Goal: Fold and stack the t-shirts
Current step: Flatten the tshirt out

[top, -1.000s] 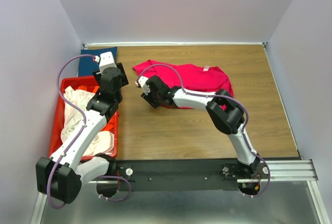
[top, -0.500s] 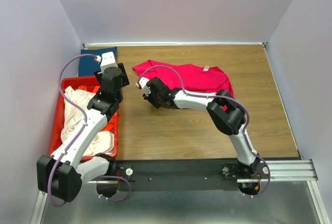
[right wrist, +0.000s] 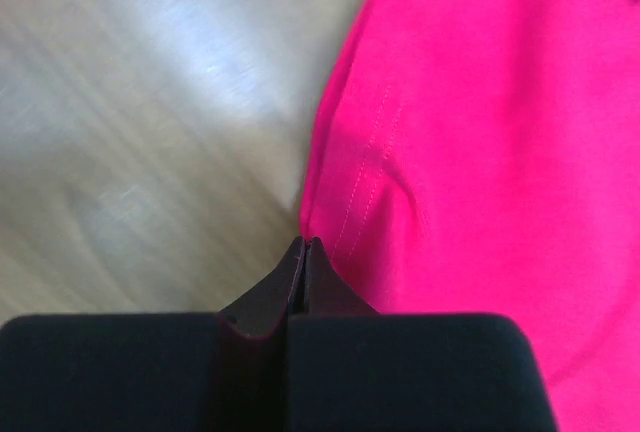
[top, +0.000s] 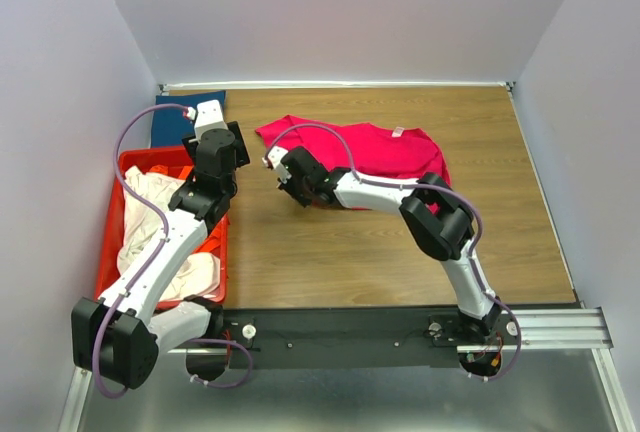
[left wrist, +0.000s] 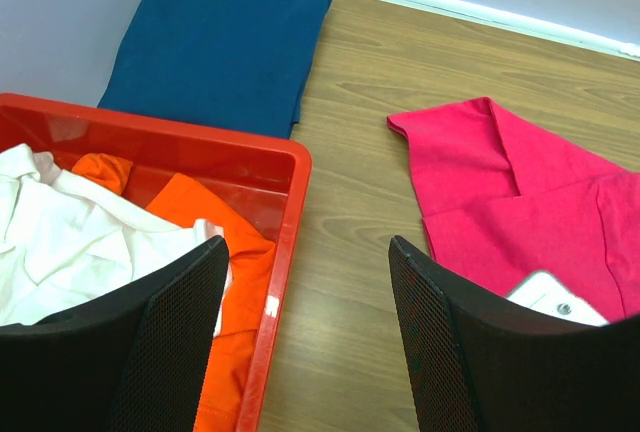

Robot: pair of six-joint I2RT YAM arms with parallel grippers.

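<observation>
Fingertips of R gripper [right wrist: 303, 245] are pressed tight together, no gap, right at the hem edge of the pink t-shirt [right wrist: 480, 152]. The cloth's edge is caught btwn them. That shirt lies spread out, partly lapped over itself, on the table [top: 350, 252], mid-to-far side, w/ the R arm [top: 440, 217] reaching across to its near-L edge. L gripper [left wrist: 305, 352] is spread wide, nothing btwn its fingers [left wrist: 170, 342], hanging above the far corner of the red crate [left wrist: 285, 202]. Crate sits at the L edge & holds an orange t-shirt [left wrist: 215, 217] & a white t-shirt [left wrist: 70, 242], both bunched. Behind the crate, far-L corner, the dark blue t-shirt [left wrist: 220, 47] lies folded flat, apart from the pink one.
</observation>
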